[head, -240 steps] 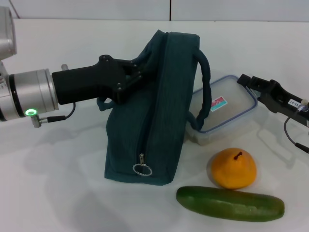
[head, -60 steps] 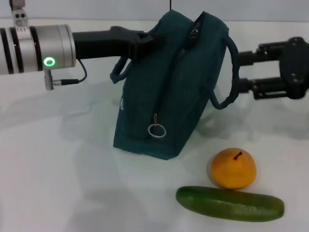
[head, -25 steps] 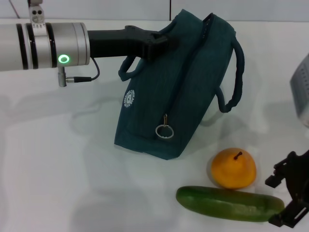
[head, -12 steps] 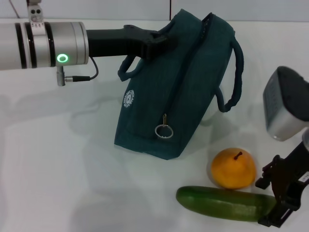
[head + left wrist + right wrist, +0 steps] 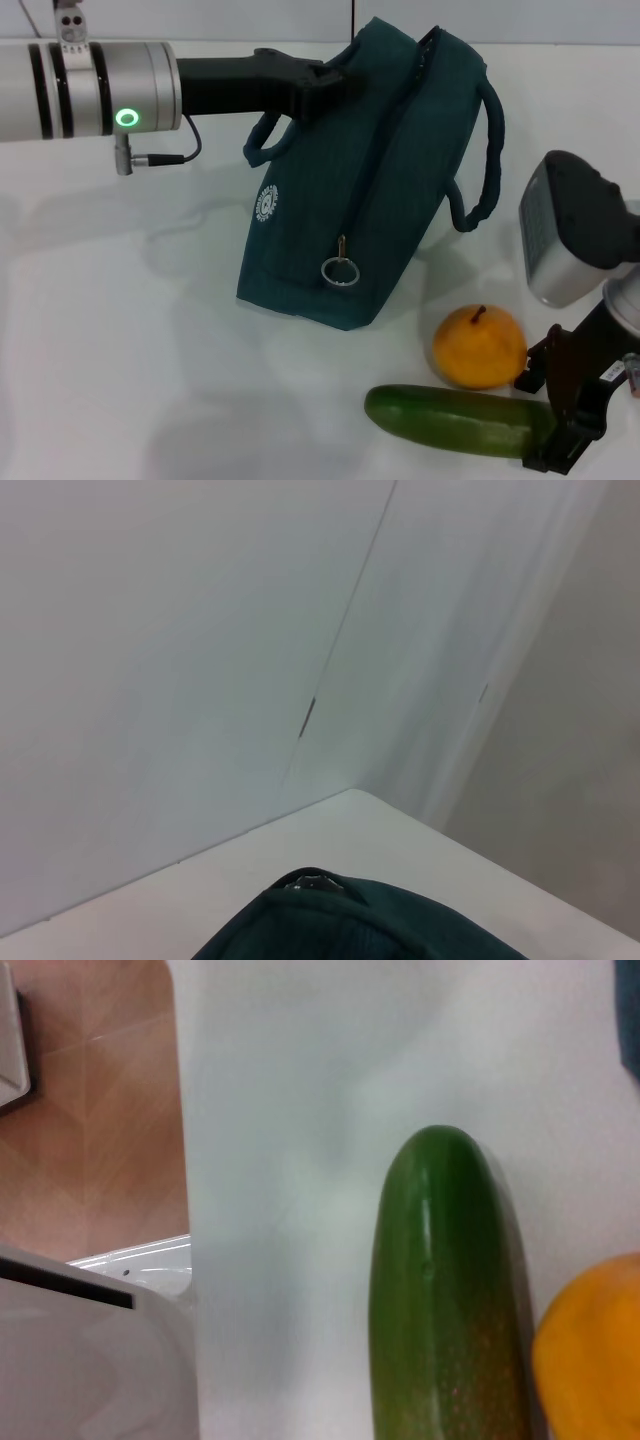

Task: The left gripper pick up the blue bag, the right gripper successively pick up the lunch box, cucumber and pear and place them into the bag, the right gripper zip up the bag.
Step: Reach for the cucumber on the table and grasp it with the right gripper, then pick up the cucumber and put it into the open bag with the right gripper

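The blue bag (image 5: 370,180) stands tilted on the white table, its top edge held up by my left gripper (image 5: 335,82), which is shut on it; the left wrist view shows only the bag's top (image 5: 350,925). The green cucumber (image 5: 450,420) lies at the front, with the orange-yellow pear (image 5: 478,346) right behind it. My right gripper (image 5: 558,412) is open and low at the cucumber's right end, one finger on each side. The right wrist view shows the cucumber (image 5: 445,1290) close up beside the pear (image 5: 590,1360). The lunch box is out of view.
A zipper pull with a metal ring (image 5: 340,270) hangs on the bag's front face. A dark handle loop (image 5: 488,160) hangs off the bag's right side. In the right wrist view the table edge and brown floor (image 5: 90,1110) lie close to the cucumber's end.
My right arm came down from beside the bag to the cucumber's right end and now straddles it. The pear shifted slightly to the left. The bag and left arm moved a little to the right.
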You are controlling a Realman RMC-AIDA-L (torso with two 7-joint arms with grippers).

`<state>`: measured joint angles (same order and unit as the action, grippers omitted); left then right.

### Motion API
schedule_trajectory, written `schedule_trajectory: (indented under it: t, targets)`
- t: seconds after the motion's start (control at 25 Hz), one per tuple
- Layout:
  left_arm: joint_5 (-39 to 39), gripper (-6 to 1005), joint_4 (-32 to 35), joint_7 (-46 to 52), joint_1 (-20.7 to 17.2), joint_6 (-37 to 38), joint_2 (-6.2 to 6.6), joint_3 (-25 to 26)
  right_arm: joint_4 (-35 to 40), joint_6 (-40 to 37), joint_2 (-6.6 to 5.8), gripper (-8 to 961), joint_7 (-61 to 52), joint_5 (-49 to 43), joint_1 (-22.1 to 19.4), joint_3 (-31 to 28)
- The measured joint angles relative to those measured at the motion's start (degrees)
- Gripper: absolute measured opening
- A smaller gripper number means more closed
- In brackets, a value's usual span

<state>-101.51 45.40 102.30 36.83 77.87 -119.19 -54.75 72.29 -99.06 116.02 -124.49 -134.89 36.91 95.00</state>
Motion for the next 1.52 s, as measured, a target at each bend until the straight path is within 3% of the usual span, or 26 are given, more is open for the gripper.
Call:
schedule_trajectory:
  t: [0.6,0.84,1.2,1.52]
  targets:
    - [0.0,54,0.0,-0.6,0.2,0.0,-0.06,0.0,-0.9,1.1,0.09,759,-0.6,0.3,0.7,2.6]
    - [0.0,55,0.0,-0.6,0.2,0.0,-0.08,0.1,0.4,0.9,-0.05,598,-0.1,2.4,0.4,1.7]
    - [0.0,56,0.1,-0.6,0.0,0.0,0.07,0.4,5.5,-4.3,-0.44,613,5.1,9.9,-2.1,-8.0]
    - [0.2,57,0.1,-0.8,0.0,0.0,0.11,0.4,2.5,-15.9,-0.62,626,16.7,24.0,-3.1,-23.5]
